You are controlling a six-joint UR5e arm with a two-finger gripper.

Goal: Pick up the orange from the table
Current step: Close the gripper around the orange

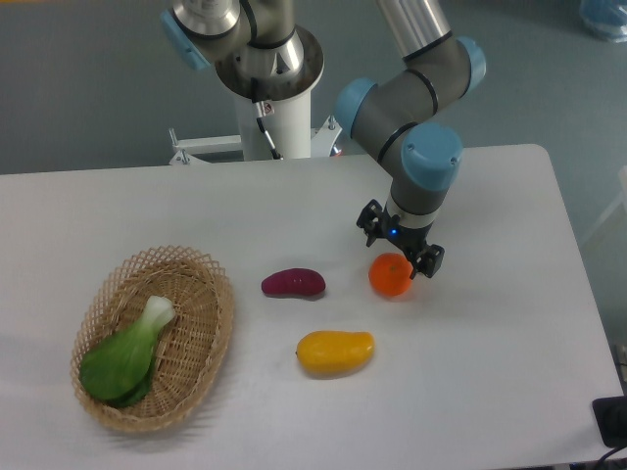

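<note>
i see the gripper covering the top of the orange, jaws spread wide, holding nothing, contact unclear, orange resting on the table right of centre, nearer its right edge

Behind my table the floor is a plain grey-blue, evenly lit, with no hard shadows on it. A white pedestal column rises from a white bolted base plate just past the far edge, and 1 black cable runs down its front. At the top right corner I see part of a pale blue object, too cropped to identify. At the bottom right edge sits the corner of a dark object. Light is soft and diffuse throughout.
</note>
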